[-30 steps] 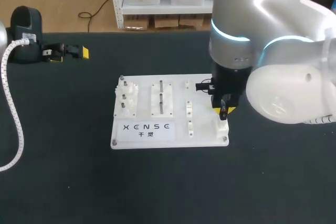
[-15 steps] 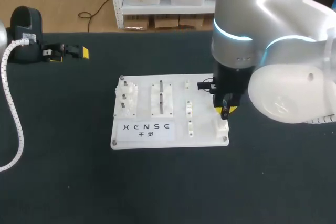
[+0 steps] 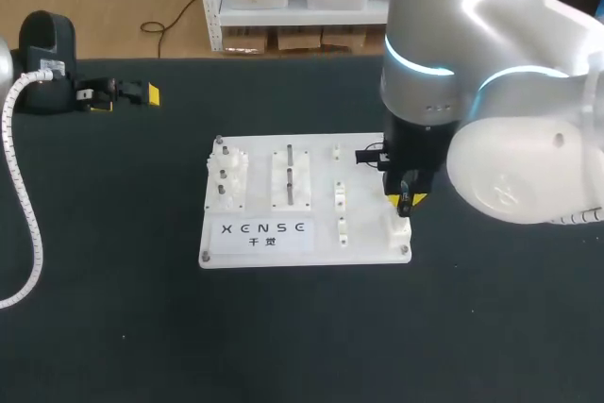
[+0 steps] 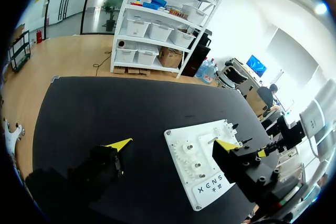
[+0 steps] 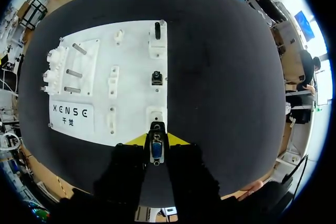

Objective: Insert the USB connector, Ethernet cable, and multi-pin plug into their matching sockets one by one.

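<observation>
Right claw (image 5: pixel 156 141) pinching plug (image 5: pixel 156 149) just over near-corner socket (image 5: pixel 155 115) on board (image 5: pixel 131 103); not seated | left claw (image 4: pixel 173 144) spread, well apart over bench (image 3: pixel 113 327) | USB, Ethernet: likely done; dark pieces (image 5: pixel 157 29) in farther sockets

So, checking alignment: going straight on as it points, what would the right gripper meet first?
Probably the white socket block just ahead of the multi-pin plug held in the right gripper; the gap is hard to judge.

Your left end effector (image 4: pixel 173 144) hovers over the black desk (image 4: pixel 94 108), fingers (image 4: pixel 119 143) spread wide.
A white board (image 4: pixel 195 139) lies ahead, partly behind one finger.
</observation>
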`<action>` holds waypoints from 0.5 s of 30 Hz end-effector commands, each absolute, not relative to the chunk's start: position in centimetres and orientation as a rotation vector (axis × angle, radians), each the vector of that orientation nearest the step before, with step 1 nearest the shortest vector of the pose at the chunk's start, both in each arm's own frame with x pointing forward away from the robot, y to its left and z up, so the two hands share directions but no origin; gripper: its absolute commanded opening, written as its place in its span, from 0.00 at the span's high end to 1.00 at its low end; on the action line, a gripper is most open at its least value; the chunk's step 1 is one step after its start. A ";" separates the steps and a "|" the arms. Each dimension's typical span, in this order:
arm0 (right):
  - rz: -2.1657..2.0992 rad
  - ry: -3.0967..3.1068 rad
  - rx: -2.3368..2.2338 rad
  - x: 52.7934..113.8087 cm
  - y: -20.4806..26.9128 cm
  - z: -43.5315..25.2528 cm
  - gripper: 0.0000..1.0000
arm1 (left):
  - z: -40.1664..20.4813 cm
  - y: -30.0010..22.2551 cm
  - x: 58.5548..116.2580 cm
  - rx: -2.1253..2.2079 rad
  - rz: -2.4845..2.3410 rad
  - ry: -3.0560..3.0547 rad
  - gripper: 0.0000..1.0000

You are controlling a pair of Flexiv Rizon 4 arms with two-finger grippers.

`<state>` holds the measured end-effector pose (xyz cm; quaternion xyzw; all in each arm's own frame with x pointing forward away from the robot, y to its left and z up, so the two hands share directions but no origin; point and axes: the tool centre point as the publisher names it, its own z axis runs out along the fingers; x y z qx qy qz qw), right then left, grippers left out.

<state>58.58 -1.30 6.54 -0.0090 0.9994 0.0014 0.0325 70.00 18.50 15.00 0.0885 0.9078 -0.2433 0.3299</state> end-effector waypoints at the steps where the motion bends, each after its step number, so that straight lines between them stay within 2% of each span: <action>1: 0.003 3.075 -0.026 58.7 -1.2 6.3 1.00 | 15.0 18.5 70.0 0.232 -0.636 2.374 0.00; 15: -0.004 3.075 -0.009 59.0 -1.2 6.0 1.00 | 15.0 18.5 70.0 0.232 -0.636 2.374 0.00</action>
